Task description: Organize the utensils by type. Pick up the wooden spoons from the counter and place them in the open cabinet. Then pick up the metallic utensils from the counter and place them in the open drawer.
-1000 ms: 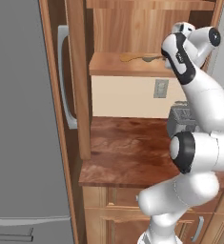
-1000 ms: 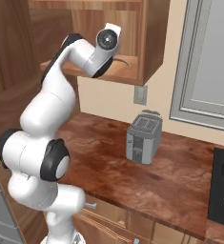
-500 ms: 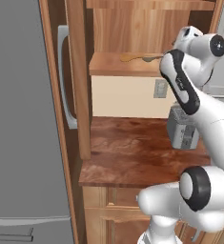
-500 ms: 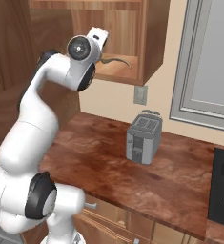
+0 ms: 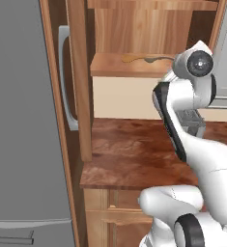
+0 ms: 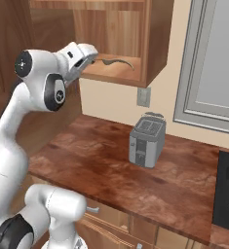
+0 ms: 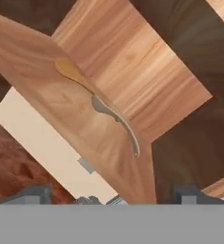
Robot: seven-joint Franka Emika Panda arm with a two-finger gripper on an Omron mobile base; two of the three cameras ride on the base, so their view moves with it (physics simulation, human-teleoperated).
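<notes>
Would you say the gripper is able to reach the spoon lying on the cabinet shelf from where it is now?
Probably yes: the gripper is open and empty, facing the spoon on the open cabinet's shelf, with nothing between them.

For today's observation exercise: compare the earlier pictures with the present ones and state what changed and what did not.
The arm has drawn back from the cabinet, its gripper open and empty. The wooden spoon stays on the cabinet shelf; the toaster and counter are unchanged.
</notes>
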